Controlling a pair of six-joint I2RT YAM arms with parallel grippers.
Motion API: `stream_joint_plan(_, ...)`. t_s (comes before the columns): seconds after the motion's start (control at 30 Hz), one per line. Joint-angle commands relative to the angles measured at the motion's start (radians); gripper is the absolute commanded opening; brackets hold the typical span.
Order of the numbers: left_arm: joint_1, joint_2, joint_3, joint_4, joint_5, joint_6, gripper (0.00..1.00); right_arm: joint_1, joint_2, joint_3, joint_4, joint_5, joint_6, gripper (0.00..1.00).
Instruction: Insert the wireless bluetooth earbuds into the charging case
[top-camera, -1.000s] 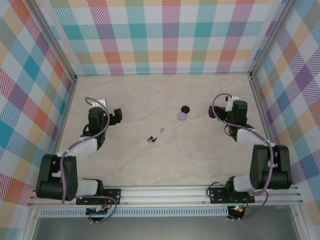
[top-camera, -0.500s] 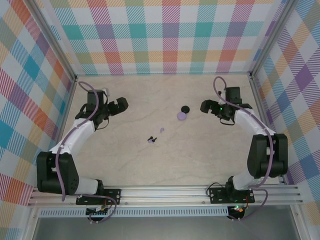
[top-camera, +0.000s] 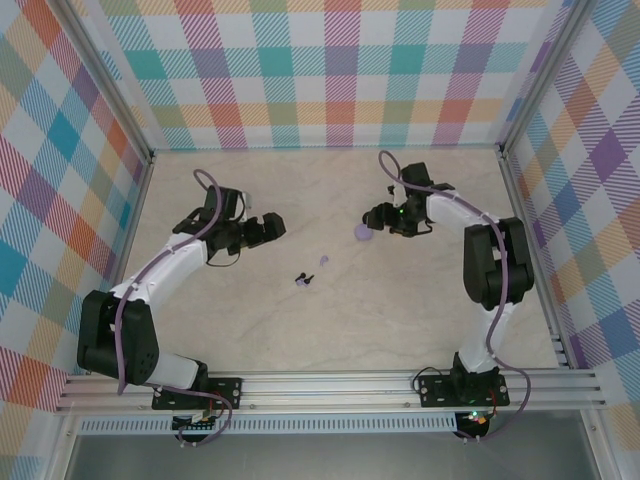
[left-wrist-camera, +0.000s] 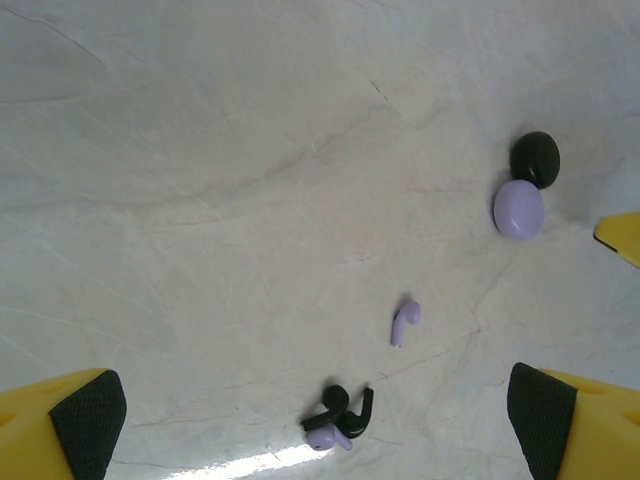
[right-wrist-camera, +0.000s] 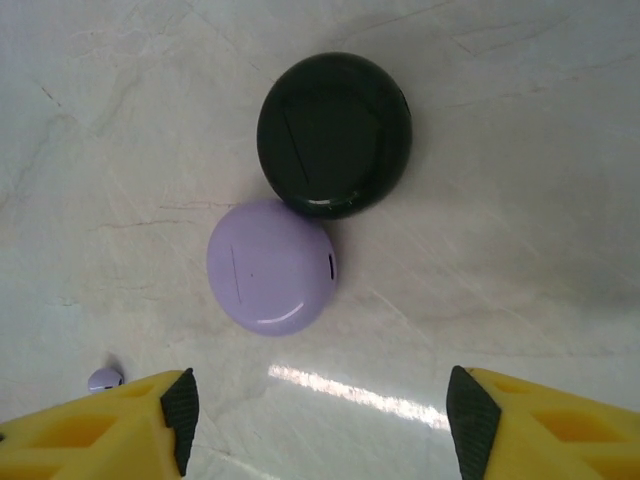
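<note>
- Marbled bench (top-camera: 420, 300): earbuds (left-wrist-camera: 337, 418) lie loose, apart from the shut lavender case (right-wrist-camera: 271, 265).
- Approach step: left end effector (top-camera: 268, 228), right end effector (right-wrist-camera: 322, 420) both open, empty.
- Next, probably: open that case.

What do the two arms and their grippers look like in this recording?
Both arms are built of black joint blocks and white links, with a lavender cable looping along each. The left arm and right arm match. The left gripper and right gripper are black from above; the wrist views show yellow fingers tipped with black textured pads.
</note>
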Motion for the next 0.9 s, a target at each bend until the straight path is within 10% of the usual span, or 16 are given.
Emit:
stream_joint_plan(0.0, -0.027, -0.002, 0.009, -0.028, 0.015, -0.020, 1.00, 0.012, 0.053, 0.069, -0.039, -0.040, -0.003, 0.65)
stream_joint_plan(0.87, -0.063, 0.008, 0.016, -0.028, 0.052, -0.019, 1.00, 0.087, 0.154, 0.128, -0.072, -0.183, 0.000, 0.60)
